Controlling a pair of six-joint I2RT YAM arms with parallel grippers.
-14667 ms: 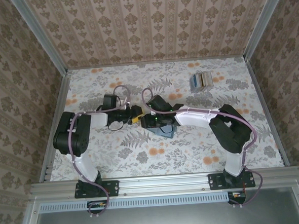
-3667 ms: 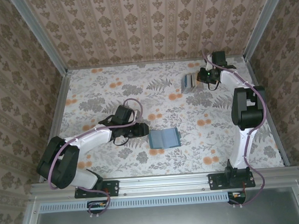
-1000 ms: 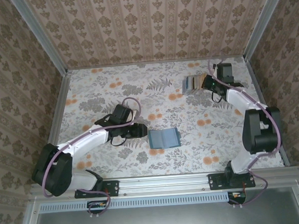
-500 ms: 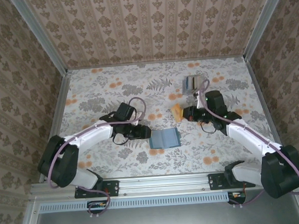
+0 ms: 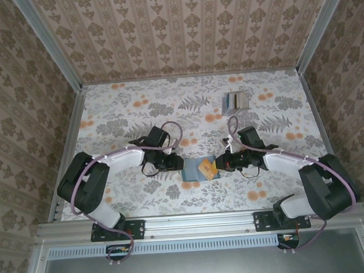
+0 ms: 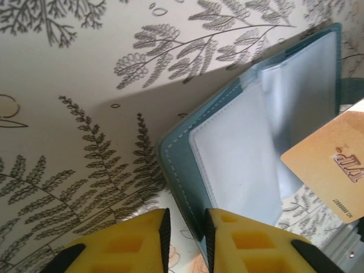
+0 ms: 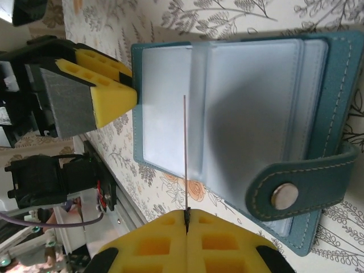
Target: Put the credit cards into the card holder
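We log the open teal bifold card holder (image 5: 190, 171) flat on the floral counter (image 5: 136, 102), front-centre, long axis left-to-right between the arms, with the left gripper (image 6: 186, 219) jaws still open, closing at its left edge and the right gripper (image 7: 186, 219) jaws clenched on a tan plastic credit card (image 6: 333, 165) reaching leftward over the pale slots.

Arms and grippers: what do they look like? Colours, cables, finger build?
White link shells and black joint housings on the left arm and right arm. A thin purple cable loops along each. The left gripper and right gripper have black bodies and blocky yellow fingers with square recesses.
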